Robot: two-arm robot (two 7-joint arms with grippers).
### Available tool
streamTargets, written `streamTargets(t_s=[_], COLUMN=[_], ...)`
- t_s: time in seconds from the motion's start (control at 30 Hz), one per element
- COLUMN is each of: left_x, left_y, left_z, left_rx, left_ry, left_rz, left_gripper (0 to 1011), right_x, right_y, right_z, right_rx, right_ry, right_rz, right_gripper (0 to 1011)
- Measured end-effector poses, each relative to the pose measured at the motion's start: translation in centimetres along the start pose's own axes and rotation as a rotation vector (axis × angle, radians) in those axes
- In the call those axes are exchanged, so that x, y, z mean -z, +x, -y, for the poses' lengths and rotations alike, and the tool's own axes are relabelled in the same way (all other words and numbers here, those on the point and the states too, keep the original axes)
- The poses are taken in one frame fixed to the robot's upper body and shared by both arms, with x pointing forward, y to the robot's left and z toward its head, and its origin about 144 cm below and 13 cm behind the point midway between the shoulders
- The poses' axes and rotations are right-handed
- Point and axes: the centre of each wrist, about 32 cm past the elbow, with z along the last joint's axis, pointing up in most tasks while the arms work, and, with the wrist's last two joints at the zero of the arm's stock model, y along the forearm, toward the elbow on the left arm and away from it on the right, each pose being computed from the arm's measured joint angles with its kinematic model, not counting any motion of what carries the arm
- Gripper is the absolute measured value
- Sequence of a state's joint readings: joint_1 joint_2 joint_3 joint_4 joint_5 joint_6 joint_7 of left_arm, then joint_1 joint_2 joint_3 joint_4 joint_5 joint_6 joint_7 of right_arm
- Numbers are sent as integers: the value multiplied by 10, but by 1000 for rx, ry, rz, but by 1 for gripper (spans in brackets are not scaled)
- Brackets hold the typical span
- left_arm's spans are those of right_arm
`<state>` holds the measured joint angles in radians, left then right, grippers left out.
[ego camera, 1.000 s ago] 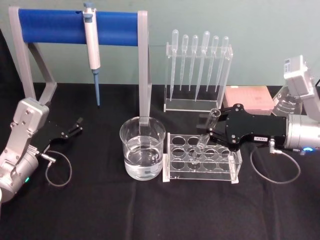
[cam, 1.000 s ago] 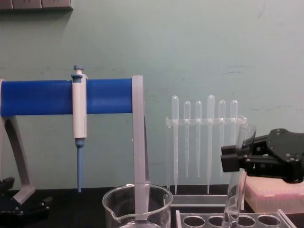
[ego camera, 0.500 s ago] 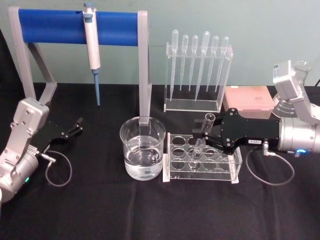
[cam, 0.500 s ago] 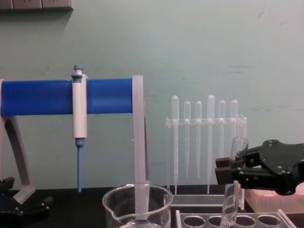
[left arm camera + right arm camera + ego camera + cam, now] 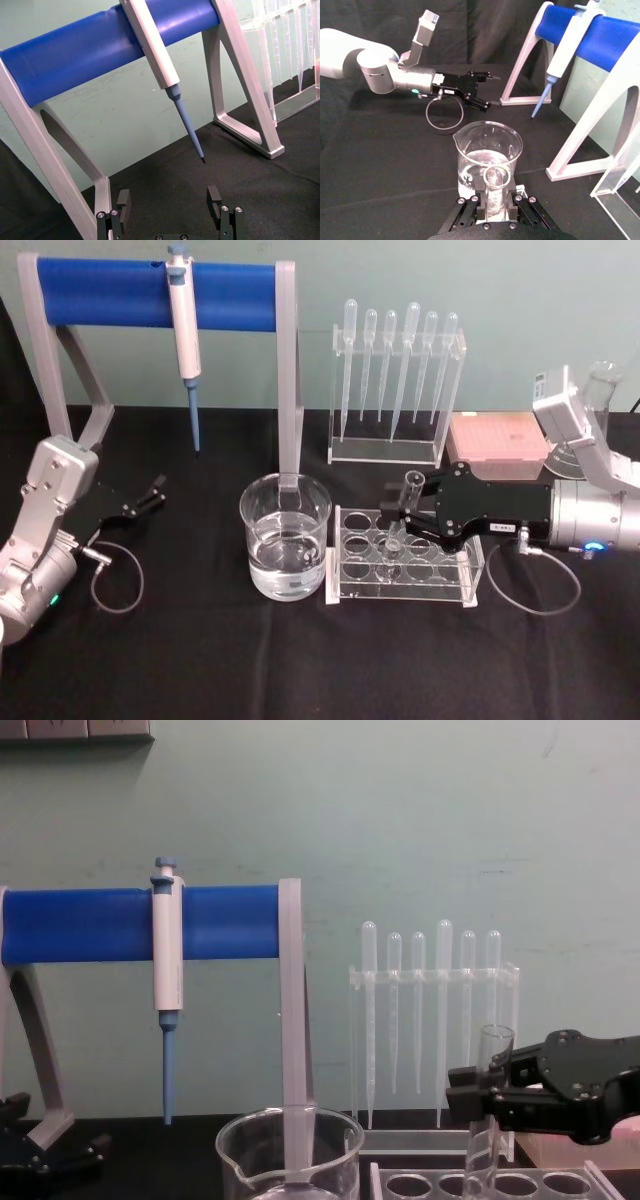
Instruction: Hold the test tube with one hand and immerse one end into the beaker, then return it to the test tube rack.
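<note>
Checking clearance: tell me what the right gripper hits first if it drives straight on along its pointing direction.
Probably the wide clear glass beaker: the black right gripper, shut on the clear glass test tube, points straight at it. Depth is uncertain.

Open tabletop (image 5: 200,660) before beaker (image 5: 285,536)

Pale green wall (image 5: 420,810) (matte), black cloth-covered table (image 5: 300,660)

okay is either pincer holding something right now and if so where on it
Yes. The right pincer holds the test tube on its upper part, just below the rim, over the rack. The left pincer is open, holding nothing.
</note>
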<state>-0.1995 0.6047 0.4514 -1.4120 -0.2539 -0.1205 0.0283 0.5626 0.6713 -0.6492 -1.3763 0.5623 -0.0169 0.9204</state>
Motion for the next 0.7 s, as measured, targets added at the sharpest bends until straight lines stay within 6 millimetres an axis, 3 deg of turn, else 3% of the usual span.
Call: streamTargets(t_s=[0.43,0.7], left_x=[0,0], left_y=[0,0], left_z=[0,0], left_rx=[0,0], left_ry=[0,0], left_rz=[0,0], left_gripper=[1000,1000], right_x=[0,0], right_y=[0,0], right_z=[0,0], right_rx=[1,0], right_ry=[0,1], right_rz=[1,2], right_gripper=[226,448])
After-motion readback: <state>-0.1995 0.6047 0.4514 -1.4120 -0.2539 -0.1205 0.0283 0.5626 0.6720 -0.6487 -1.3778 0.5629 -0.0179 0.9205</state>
